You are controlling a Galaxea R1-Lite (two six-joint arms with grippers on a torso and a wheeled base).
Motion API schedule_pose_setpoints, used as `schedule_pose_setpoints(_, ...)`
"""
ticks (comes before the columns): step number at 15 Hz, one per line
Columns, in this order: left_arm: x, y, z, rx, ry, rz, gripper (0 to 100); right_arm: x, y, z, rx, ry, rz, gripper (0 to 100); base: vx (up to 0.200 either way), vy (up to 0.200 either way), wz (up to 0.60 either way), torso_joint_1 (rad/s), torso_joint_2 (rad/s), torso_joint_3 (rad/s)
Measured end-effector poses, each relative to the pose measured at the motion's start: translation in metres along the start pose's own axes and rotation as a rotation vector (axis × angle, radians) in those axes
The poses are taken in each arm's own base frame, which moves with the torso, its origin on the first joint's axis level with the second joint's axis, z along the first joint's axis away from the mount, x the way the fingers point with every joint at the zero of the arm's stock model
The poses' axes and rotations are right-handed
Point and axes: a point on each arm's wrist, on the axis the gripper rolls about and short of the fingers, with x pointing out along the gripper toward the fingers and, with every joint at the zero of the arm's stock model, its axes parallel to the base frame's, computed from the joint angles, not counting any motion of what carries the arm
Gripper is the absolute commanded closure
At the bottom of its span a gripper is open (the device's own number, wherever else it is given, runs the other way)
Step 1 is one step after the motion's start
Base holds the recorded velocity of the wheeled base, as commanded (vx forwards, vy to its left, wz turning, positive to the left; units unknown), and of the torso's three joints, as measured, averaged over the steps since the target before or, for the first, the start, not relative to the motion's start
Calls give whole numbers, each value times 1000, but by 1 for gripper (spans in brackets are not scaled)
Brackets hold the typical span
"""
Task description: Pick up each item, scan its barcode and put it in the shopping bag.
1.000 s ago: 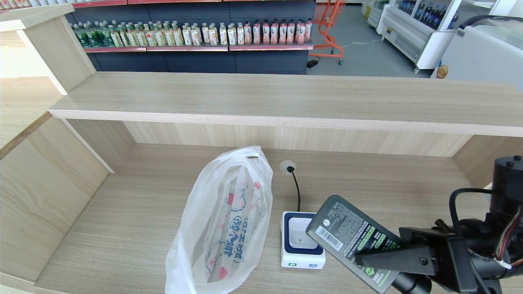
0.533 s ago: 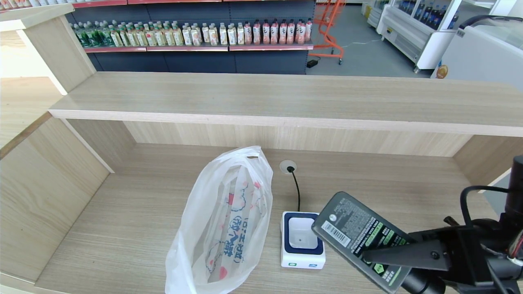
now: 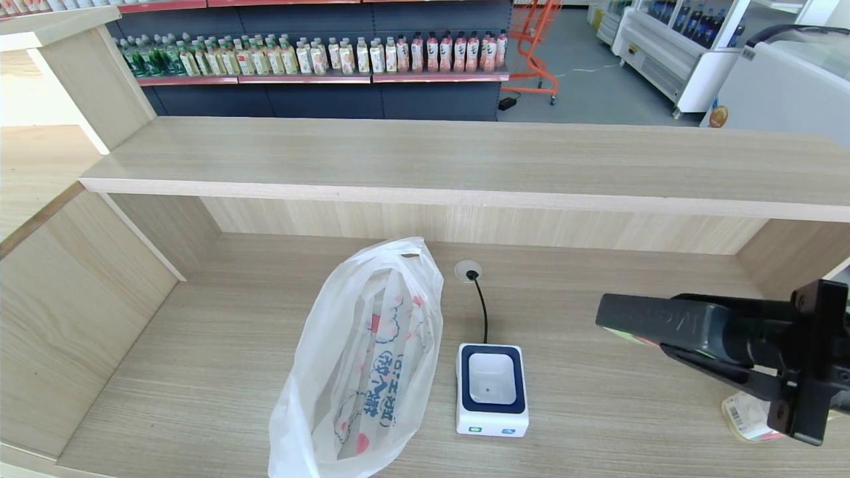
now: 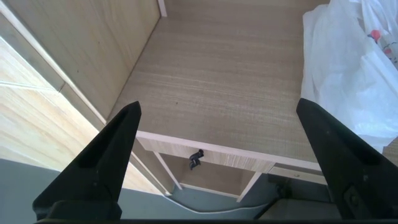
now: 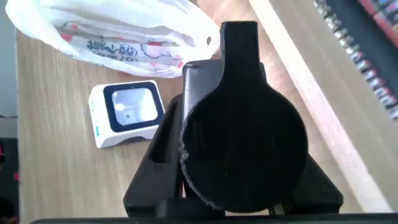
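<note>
My right gripper (image 3: 647, 337) is shut on a flat dark grey bottle (image 3: 625, 332), held edge-on above the counter, to the right of the scanner (image 3: 492, 388). The right wrist view shows the bottle's round black end (image 5: 242, 140) between the fingers, with the scanner (image 5: 127, 112) and the shopping bag (image 5: 124, 34) beyond. The white plastic shopping bag (image 3: 365, 358) lies left of the scanner with pink and blue print on it. My left gripper (image 4: 217, 155) stands open over the counter's near left edge, with the bag (image 4: 354, 74) off to one side.
A white item with a barcode (image 3: 747, 415) lies on the counter at the near right, under my right arm. The scanner's black cable (image 3: 482, 305) runs to a hole in the counter. A raised wooden ledge (image 3: 465, 159) and side walls enclose the counter.
My right gripper has carried the bottle up and to the right, away from the scanner. It has also turned it, so the barcode label no longer faces up.
</note>
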Motion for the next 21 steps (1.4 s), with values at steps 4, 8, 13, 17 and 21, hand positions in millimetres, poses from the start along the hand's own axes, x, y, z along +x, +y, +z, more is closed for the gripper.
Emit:
schedule_pose_setpoints(4,0,0,0,0,0,0,0,-1,1,-3,811,140,-130,100,0,0,0,0,0,0)
schedule_pose_setpoints(8,0,0,0,0,0,0,0,35,6,-13,1347,254,-165,100,0,0,0,0,0,0)
schedule_pose_setpoints(13,0,0,0,0,0,0,0,89,27,-30,1453,402,-39,100,0,0,0,0,0,0)
schedule_pose_setpoints(17,0,0,0,0,0,0,0,121,39,-41,1430,419,-7,100,0,0,0,0,0,0)
schedule_pose_setpoints(21,0,0,0,0,0,0,0,148,51,-41,1395,429,17,100,0,0,0,0,0,0)
